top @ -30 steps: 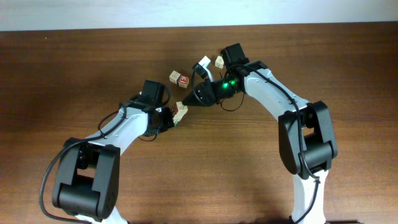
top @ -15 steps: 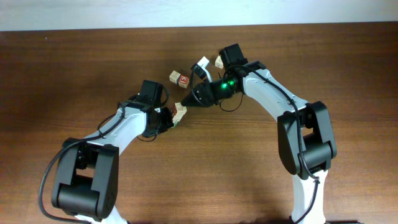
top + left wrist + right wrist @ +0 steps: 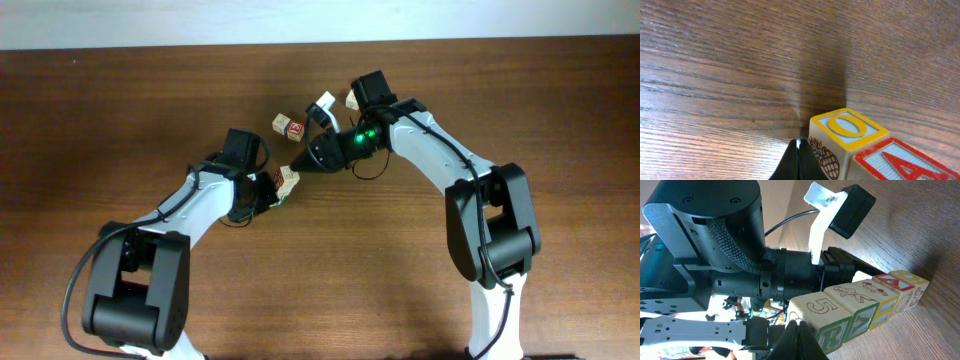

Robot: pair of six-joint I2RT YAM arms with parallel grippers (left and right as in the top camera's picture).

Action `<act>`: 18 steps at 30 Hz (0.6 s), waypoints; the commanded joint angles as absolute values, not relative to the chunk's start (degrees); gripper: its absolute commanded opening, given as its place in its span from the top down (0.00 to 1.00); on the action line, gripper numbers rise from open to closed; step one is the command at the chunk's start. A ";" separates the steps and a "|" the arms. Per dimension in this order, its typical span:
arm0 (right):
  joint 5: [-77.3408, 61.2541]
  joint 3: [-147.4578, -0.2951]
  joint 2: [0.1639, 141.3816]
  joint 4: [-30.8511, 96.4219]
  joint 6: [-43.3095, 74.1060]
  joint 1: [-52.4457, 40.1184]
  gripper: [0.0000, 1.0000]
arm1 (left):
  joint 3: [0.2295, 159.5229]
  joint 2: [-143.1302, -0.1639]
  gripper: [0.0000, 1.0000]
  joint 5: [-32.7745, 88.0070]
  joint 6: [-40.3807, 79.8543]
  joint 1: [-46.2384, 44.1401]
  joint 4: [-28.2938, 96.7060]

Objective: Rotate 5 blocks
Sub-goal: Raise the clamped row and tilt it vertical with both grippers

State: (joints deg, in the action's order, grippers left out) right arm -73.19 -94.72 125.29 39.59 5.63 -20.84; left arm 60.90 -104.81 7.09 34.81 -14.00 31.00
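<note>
- five small pale-wood letter cubes (image 3: 860,305) stacked in one upright tower, a closed tip at each end
- left gripper (image 3: 799,150) and right gripper (image 3: 799,329) both pinched closed, holding nothing
- uneven pushing could buckle the tower

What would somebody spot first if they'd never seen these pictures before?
Probably the left gripper and right gripper, both shut, nosing in at either end of an upright tower of letter blocks near the middle of the table. Up close, the end yellow O block and the red A block beside it stand out.
</note>
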 commanded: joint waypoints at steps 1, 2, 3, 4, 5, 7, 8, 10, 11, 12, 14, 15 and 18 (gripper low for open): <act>-64.23 -93.36 127.20 40.05 5.23 -22.87 0.96 | 60.69 -105.49 1.00 10.37 37.63 -13.23 30.48; -64.23 -93.36 127.20 40.05 5.23 -22.87 0.96 | 60.40 -105.49 1.00 10.83 37.78 -12.80 30.41; -64.23 -93.36 127.20 40.05 5.23 -22.87 0.96 | 60.27 -105.47 1.00 11.05 37.78 -12.58 30.37; -64.23 -93.36 127.20 40.05 5.23 -22.87 0.96 | 60.10 -105.47 1.00 11.18 37.78 -12.56 30.15; -64.23 -93.36 127.20 40.05 5.23 -22.87 0.96 | 60.03 -105.47 1.00 11.18 37.78 -12.58 30.02; -64.23 -93.36 127.20 40.05 5.23 -22.87 0.96 | 60.03 -105.47 1.00 11.18 37.78 -12.58 30.02; -64.23 -93.36 127.20 40.05 5.23 -22.87 0.96 | 60.03 -105.49 1.00 11.20 37.82 -12.58 30.02; -64.20 -93.36 127.20 40.05 5.23 -22.87 0.96 | 60.03 -105.49 1.00 11.20 37.98 -12.58 30.04; -64.23 -93.36 127.20 40.05 5.23 -22.87 0.96 | 60.03 -105.47 1.00 11.18 37.98 -12.58 30.04; -64.23 -93.36 127.20 40.05 5.23 -22.87 0.96 | 60.03 -105.49 1.00 11.18 37.98 -12.58 30.06; -64.23 -93.36 127.20 40.07 5.23 -22.87 0.96 | 60.03 -105.49 1.00 11.18 37.98 -12.58 30.06; -64.20 -93.36 127.20 40.07 5.23 -22.87 0.96 | 60.03 -105.49 1.00 11.18 37.98 -12.58 30.06; -63.94 -93.36 127.20 40.05 5.26 -22.98 0.96 | 60.03 -105.47 1.00 11.18 37.98 -12.58 30.06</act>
State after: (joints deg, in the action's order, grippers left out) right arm -72.55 -94.72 125.29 39.59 5.76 -20.95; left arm 60.58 -104.81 8.62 37.19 -12.36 30.39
